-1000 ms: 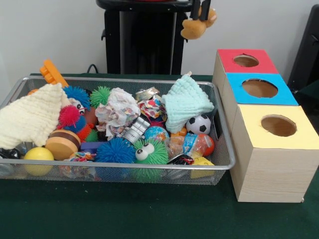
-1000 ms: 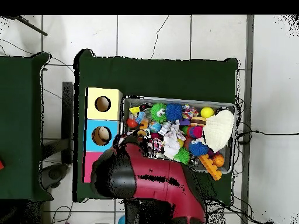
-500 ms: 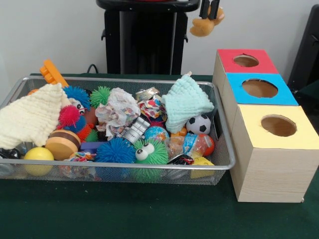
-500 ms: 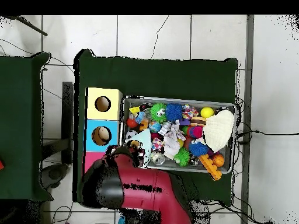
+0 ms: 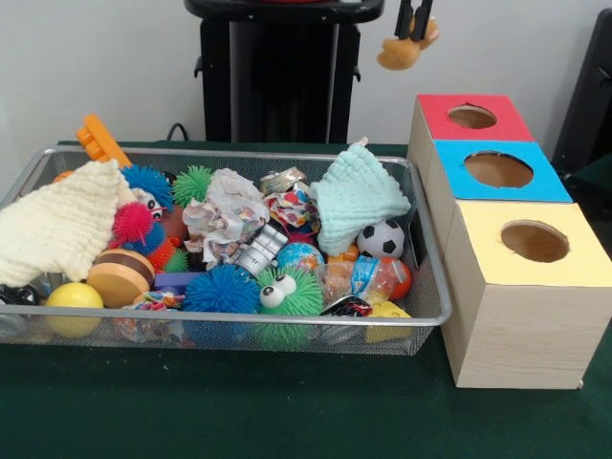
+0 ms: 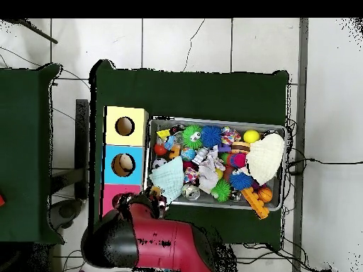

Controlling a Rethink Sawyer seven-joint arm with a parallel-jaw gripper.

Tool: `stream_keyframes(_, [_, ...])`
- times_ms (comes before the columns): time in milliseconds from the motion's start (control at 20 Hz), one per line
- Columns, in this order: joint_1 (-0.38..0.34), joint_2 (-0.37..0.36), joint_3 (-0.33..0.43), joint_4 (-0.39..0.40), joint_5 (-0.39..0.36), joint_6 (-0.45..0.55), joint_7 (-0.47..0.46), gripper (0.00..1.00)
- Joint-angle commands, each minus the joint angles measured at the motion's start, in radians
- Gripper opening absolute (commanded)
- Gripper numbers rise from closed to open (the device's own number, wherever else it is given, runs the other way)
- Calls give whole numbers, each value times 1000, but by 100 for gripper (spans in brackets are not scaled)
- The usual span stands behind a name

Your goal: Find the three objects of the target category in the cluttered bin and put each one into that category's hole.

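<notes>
Fingers of the black gripper (image 5: 414, 27) are clenched on a small tan plush toy (image 5: 403, 52), which hangs from them high above the bench, up and a little to the left of the red-topped wooden box with a round hole (image 5: 471, 117) in the front view. The toy is clear of the box and of the bin, well above both.

Three wooden boxes stand in a row, touching one another, just beside the right end of the wire mesh bin (image 5: 426, 251): the red-topped one farthest back, a blue-topped box with a round hole (image 5: 498, 170) in the middle, and a yellow-topped box with a round hole (image 5: 535, 242) nearest the camera. All sit on the dark green bench cover (image 5: 287, 406).

The bin is crowded. A pale yellow knitted cloth (image 5: 57, 225) lies over its left end, and a mint green knitted cloth (image 5: 356, 196) is heaped near its right end. A small black and white soccer ball (image 5: 381, 239) lies just below the green cloth. A green spiky ball with googly eyes (image 5: 287, 292) is against the front wall, beside a blue spiky ball (image 5: 222, 289). A plain yellow ball (image 5: 74, 298) sits in the front left corner.

In the overhead view the red and black arm (image 6: 152, 244) covers the bench edge below the bin, by the red-topped box.
</notes>
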Motion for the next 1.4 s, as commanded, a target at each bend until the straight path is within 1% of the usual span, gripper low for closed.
stream_keyframes(50, [48,46,-26,92,42,-66,304,0])
stream_keyframes(400, [114,76,-48,107,64,-123,321,0])
stream_keyframes(750, [193,123,-84,100,103,-158,349,0])
stream_keyframes(1000, [225,142,-90,105,125,-182,360,0])
stream_keyframes(1400, [276,151,-95,121,147,-208,388,0])
